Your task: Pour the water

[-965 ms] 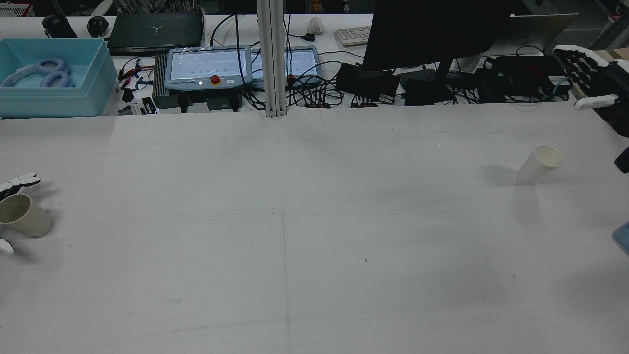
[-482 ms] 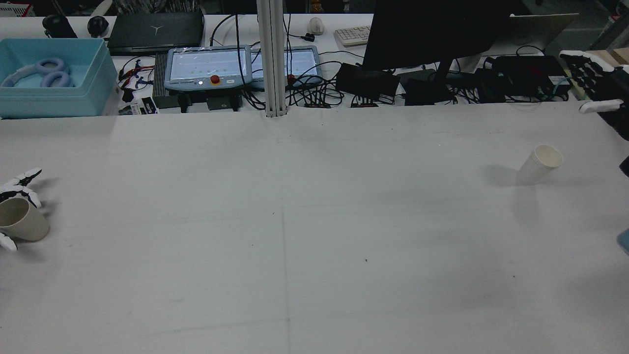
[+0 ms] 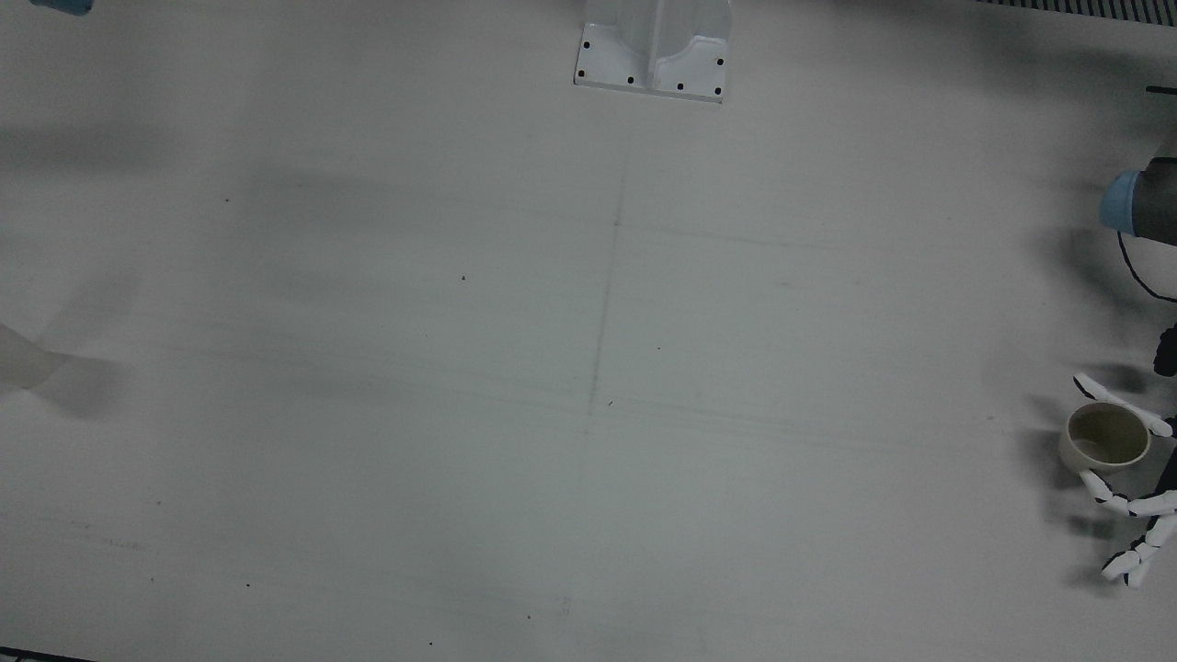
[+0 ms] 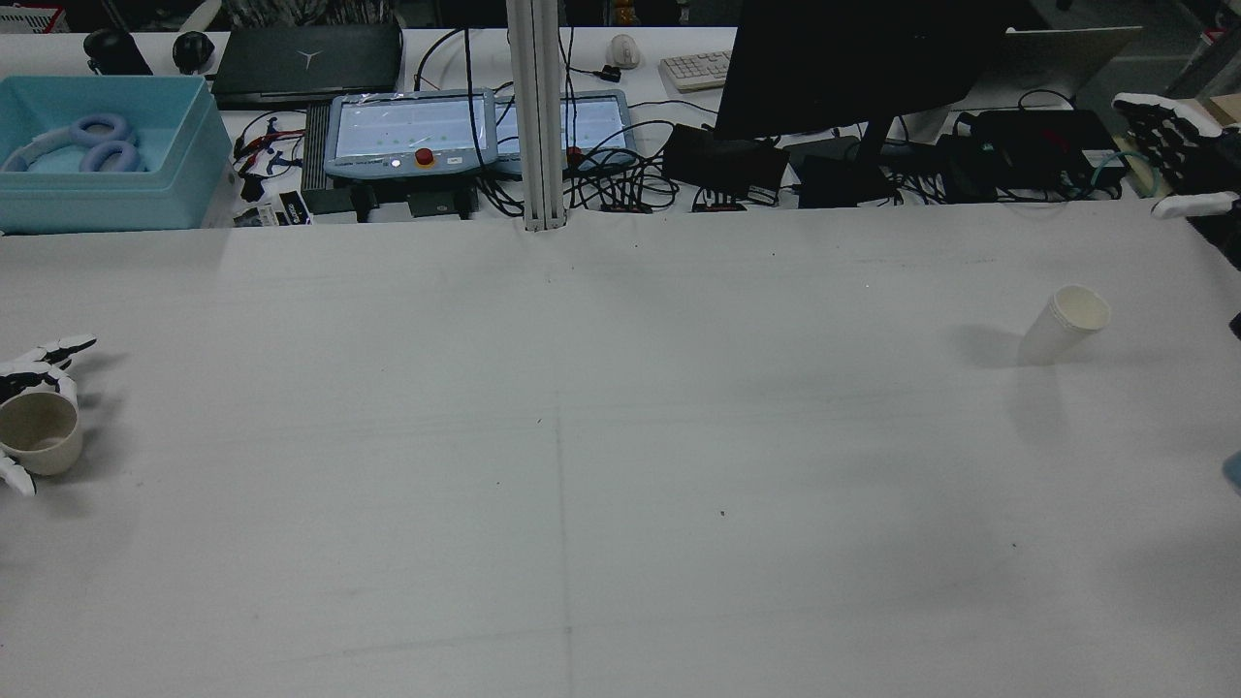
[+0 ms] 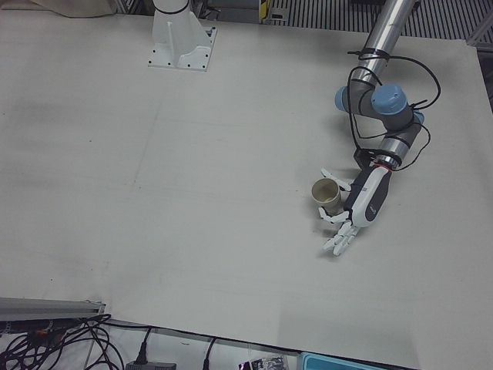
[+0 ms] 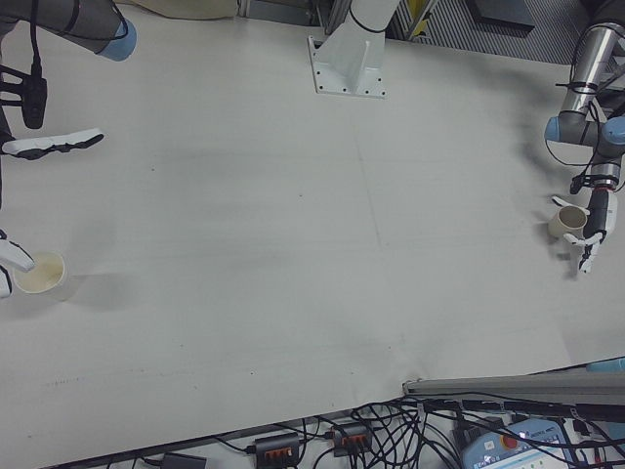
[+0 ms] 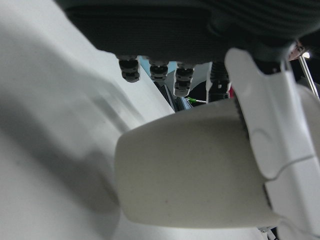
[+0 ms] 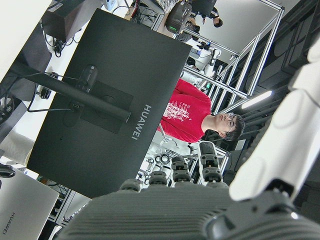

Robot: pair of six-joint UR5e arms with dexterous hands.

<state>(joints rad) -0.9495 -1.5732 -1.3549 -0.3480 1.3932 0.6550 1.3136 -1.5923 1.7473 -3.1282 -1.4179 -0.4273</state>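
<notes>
A beige cup [image 4: 41, 433] sits at the table's far left edge in the rear view, also seen in the left-front view [image 5: 326, 193] and front view [image 3: 1106, 438]. My left hand [image 5: 362, 202] wraps it: the thumb [image 7: 270, 130] presses one side, some fingers [image 3: 1126, 504] lie against the other, and the rest stick out straight. A white paper cup [image 4: 1062, 325] stands alone on the right half of the table [image 6: 39, 274]. My right hand [image 4: 1163, 126] hangs open above the far right edge, well apart from that cup.
Behind the table are a blue bin [image 4: 107, 155] holding headphones, teach pendants [image 4: 412, 131], a dark monitor [image 4: 853, 68], cables and an aluminium column [image 4: 538, 116]. A white pedestal [image 3: 655, 51] stands at the robot's side. A person in a red shirt [image 8: 192, 117] shows past the monitor.
The beige cup has shifted left with my left hand and now shows its mouth more from above. My right hand has drifted right toward the view's edge. The white cup has not moved.
</notes>
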